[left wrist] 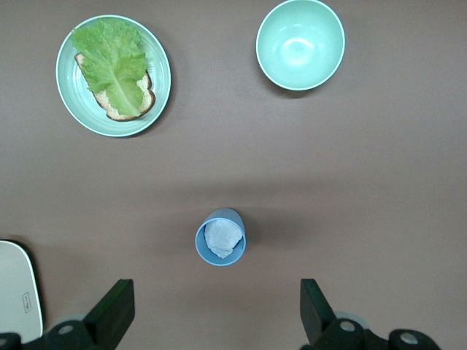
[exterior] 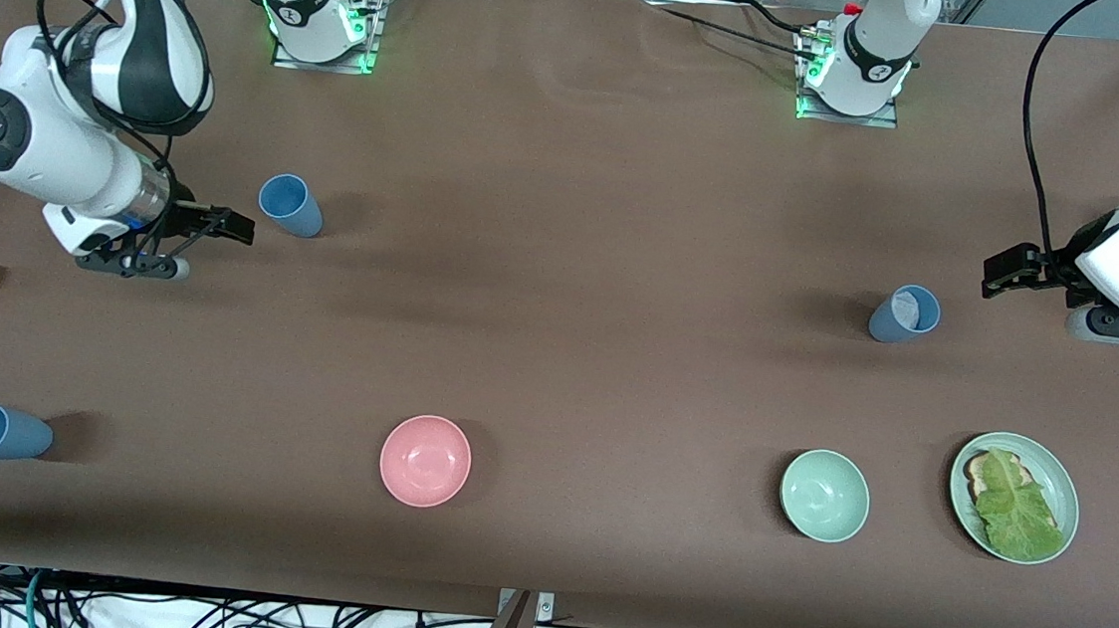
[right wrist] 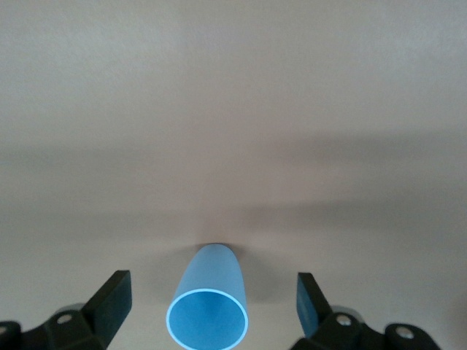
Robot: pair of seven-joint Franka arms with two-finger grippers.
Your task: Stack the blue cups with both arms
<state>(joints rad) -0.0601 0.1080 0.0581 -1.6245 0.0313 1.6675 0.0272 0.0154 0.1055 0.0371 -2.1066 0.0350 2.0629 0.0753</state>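
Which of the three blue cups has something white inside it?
The blue cup near the left hand, toward the left arm's end, holds crumpled white material; the other two look empty.

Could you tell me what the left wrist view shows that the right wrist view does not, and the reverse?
Only the left wrist view shows the green bowl, the plate with bread and lettuce, and a blue cup holding something white, beyond the open left gripper. Only the right wrist view shows an empty blue cup between the open right gripper's fingers. Both share the brown table.
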